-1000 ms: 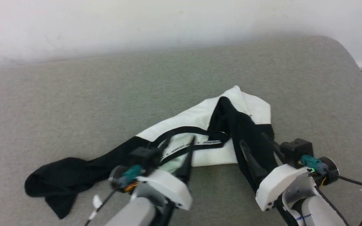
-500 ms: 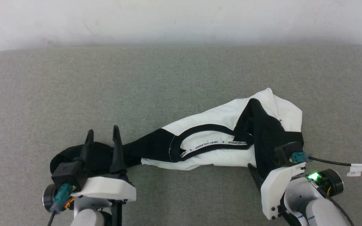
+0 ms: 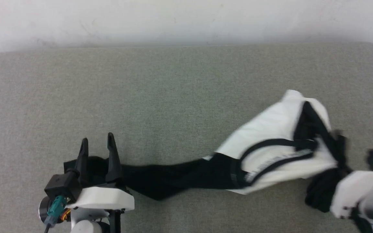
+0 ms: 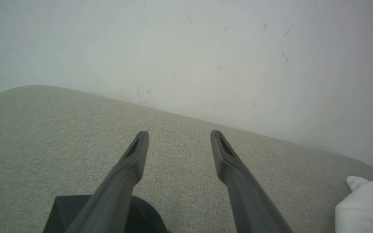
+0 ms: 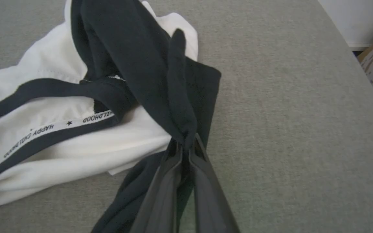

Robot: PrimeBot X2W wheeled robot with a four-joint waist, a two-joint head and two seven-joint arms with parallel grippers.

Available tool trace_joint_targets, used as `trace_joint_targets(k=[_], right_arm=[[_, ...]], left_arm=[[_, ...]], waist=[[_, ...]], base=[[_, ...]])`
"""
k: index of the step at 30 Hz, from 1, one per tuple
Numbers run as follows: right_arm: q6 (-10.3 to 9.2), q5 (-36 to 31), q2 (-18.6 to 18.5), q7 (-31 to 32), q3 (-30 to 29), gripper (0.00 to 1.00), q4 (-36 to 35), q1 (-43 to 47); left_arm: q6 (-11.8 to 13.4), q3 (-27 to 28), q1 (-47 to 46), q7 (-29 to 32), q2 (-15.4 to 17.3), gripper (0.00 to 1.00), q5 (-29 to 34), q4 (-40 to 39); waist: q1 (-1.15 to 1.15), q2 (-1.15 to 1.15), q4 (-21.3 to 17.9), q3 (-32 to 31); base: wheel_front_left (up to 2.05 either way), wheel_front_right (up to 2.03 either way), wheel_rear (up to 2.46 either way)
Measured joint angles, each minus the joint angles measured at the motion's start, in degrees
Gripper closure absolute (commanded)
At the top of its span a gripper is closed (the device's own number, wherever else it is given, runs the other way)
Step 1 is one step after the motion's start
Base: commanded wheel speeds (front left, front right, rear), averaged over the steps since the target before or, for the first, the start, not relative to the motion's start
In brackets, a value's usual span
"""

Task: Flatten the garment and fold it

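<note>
Rightward the shirt (image 3: pixel 270 145) has slid on the tabletop (image 3: pixel 141 97), one black sleeve (image 3: pixel 173 179) trailing to lower left. Your right pincer (image 5: pixel 184 147) is clamped on the other sleeve (image 5: pixel 160 64); your left pincer (image 3: pixel 97 138) stands apart over the trailing cuff (image 3: pixel 96 163). Pinch that cuff first, then pull evenly to spread it flat.

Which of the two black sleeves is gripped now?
The right-hand sleeve, pinched in the shut right gripper. The other sleeve lies stretched by the open left gripper, ungripped.
</note>
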Motion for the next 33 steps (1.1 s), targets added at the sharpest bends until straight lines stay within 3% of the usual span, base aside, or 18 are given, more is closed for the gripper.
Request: trace_joint_targets(k=[4, 5, 6, 7, 11, 14, 17, 20, 26, 31, 32, 33], right_arm=[[-0.01, 0.0, -0.16, 0.48, -6.86, 1.0, -1.51, 1.94], [-0.01, 0.26, -0.19, 0.52, -7.55, 0.88, -1.72, 2.15], [-0.01, 0.86, -0.18, 0.47, -8.01, 0.29, -2.05, 2.28], [-0.01, 1.49, -0.18, 0.16, -8.18, 0.0, -2.37, 2.32], [-0.07, 3.1, -0.24, -4.58, -6.02, 0.0, -3.94, 2.58], [-0.07, 3.28, -0.24, -10.78, -3.28, 0.0, -5.45, 2.67], [-0.07, 3.52, -0.24, -15.45, -0.75, 0.0, -6.23, 3.11], [-0.07, 3.53, -0.2, -17.85, 0.85, 0.0, -6.24, 3.19], [-0.07, 3.66, -0.22, -18.75, 2.46, 0.0, -5.61, 3.2], [-0.07, 4.12, -0.23, -19.23, 3.43, 0.0, -4.69, 3.11], [-0.07, 4.15, -0.23, -19.28, 3.67, 0.0, -4.53, 3.07], [-0.07, 4.16, -0.23, -19.4, 3.79, 0.0, -4.36, 3.05]], left_arm=[[-1.44, 0.58, 0.65, 0.0, -0.3, 0.0, 0.48, 1.07], [-1.82, 0.68, 0.75, 0.01, -0.35, 0.0, 0.65, 1.36], [-2.29, 0.64, 0.76, 0.0, -0.36, 0.0, 0.76, 1.67], [-2.8, 0.52, 0.76, 0.0, -0.4, 0.0, 0.89, 1.93], [-5.27, -1.37, 0.75, 0.0, -0.52, 0.0, 2.34, 3.2], [-9.6, -5.19, 0.59, 0.89, 0.12, 0.0, 2.83, 4.63], [-14.91, -10.83, 0.27, 5.99, 2.09, 0.0, 4.04, 5.92], [-17.77, -16.82, -0.8, 13.17, 4.33, 0.0, 5.01, 6.79], [-19.05, -24.79, -3.62, 25.19, 6.8, 0.0, 2.75, 7.95], [-17.88, -25.09, -5.83, 29.93, 7.33, 0.0, 2.25, 10.17], [-17.41, -24.95, -6.09, 29.91, 7.3, 0.35, 2.3, 10.47], [-16.77, -24.7, -6.32, 29.75, 7.17, 0.83, 2.45, 10.65]], waist=[[0.0, 0.0, -0.72, -0.23], [0.0, 0.0, -0.92, -0.28], [0.0, 0.0, -1.11, -0.33], [0.0, 0.0, -1.28, -0.37], [0.0, 0.0, -1.61, -0.7], [0.0, 0.01, -1.7, -1.02], [0.0, 0.0, -1.87, -1.25], [-0.01, 0.0, -2.19, -1.4], [0.0, 0.0, -2.82, -1.33], [0.0, 0.0, -3.72, -1.09], [0.0, 0.0, -3.94, -1.03], [-0.01, 0.0, -4.14, -0.96]], base=[[0.0, 0.0, 0.0], [0.0, 0.0, 0.0], [0.0, 0.0, 0.0], [0.0, 0.0, 0.0], [0.0, 0.0, 0.0], [0.0, 0.0, 0.0], [0.0, 0.0, 0.0], [0.0, 0.0, 0.0], [0.0, 0.0, 0.0], [0.0, 0.0, 0.0], [0.0, 0.0, 0.0], [0.0, 0.0, 0.0]])
